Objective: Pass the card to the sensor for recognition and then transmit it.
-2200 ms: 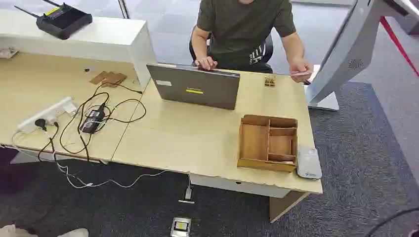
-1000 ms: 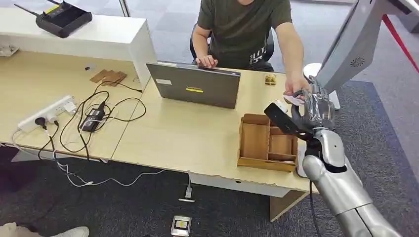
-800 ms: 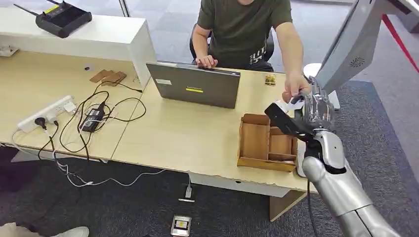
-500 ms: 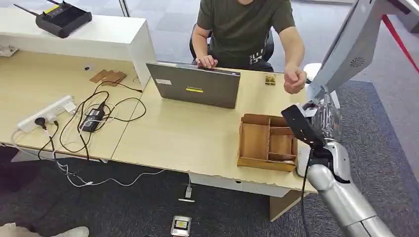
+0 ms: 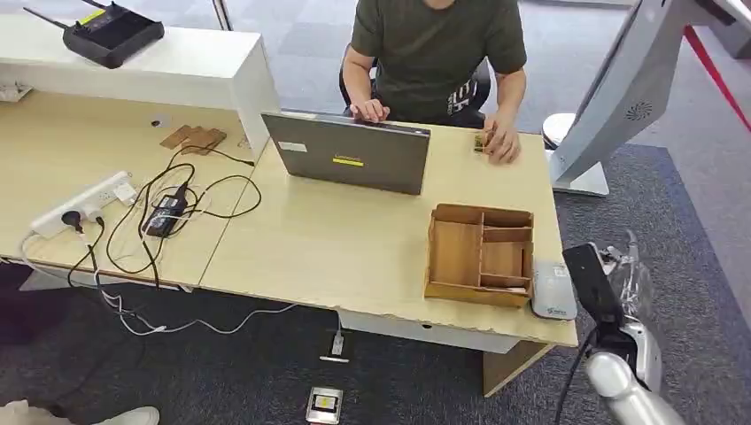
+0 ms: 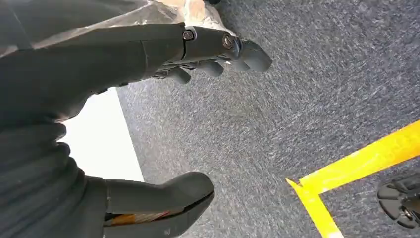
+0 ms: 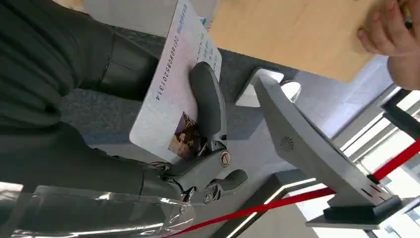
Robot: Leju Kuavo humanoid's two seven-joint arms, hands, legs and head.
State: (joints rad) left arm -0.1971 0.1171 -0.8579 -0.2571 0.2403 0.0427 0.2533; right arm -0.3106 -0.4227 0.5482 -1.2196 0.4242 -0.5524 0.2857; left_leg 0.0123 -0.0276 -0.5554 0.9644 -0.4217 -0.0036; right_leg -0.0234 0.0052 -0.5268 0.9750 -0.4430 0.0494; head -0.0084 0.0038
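My right hand (image 5: 623,276) hangs low beside the table's front right corner, over the carpet. In the right wrist view it holds a white card (image 7: 171,84) with printed numbers and a small photo, a finger (image 7: 208,101) pressing across its face. A grey-white sensor pad (image 5: 553,290) lies on the table's front right corner, just left of that hand. My left hand (image 6: 74,64) hangs over the carpet with its fingers (image 6: 213,49) apart from the thumb and nothing in it.
A wooden divided box (image 5: 481,255) stands beside the pad, a laptop (image 5: 350,158) behind it. A seated person rests a hand (image 5: 503,144) on the table's far right. A slanted grey kiosk (image 5: 611,88) stands right of the table. Cables and a power strip (image 5: 84,204) lie left.
My right arm came up to the person's hand, took the card, then drew back and down to the table's front right corner. The person's hand went back to the tabletop.
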